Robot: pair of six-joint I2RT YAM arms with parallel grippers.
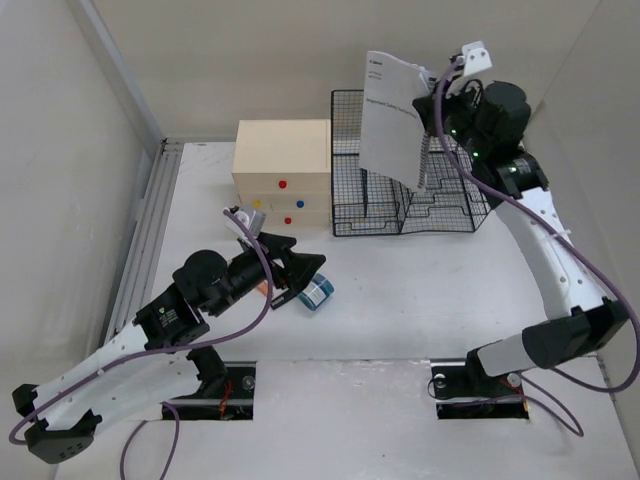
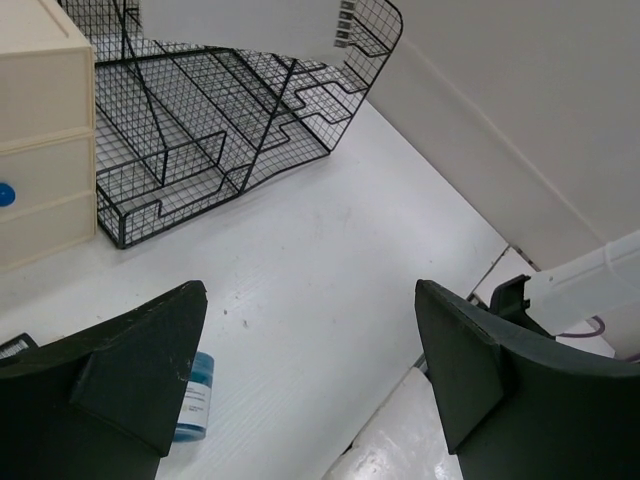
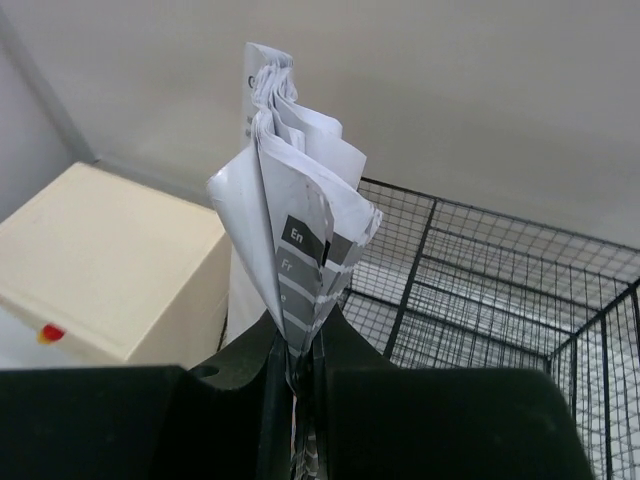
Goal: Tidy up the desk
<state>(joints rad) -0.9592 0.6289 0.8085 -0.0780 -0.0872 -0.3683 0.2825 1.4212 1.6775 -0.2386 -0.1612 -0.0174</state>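
The surface [image 1: 420,300] lies beneath both claws. The wire rack [image 1: 350,120] stands below and ahead of the right claw [image 3: 297,375], with the drawer box [image 1: 282,150] to that claw's left. I read this claw as clamped on the side edge of a booklet [image 3: 290,200], its pages fanned and creased.

Risk: loose pages may snag the rack wires or slide from the thin grip.

The left claw [image 2: 310,340] is spread wide and empty. A blue-labelled container [image 2: 192,395] lies beside one finger, partly hidden. Paper masks the rack slot beneath the booklet.
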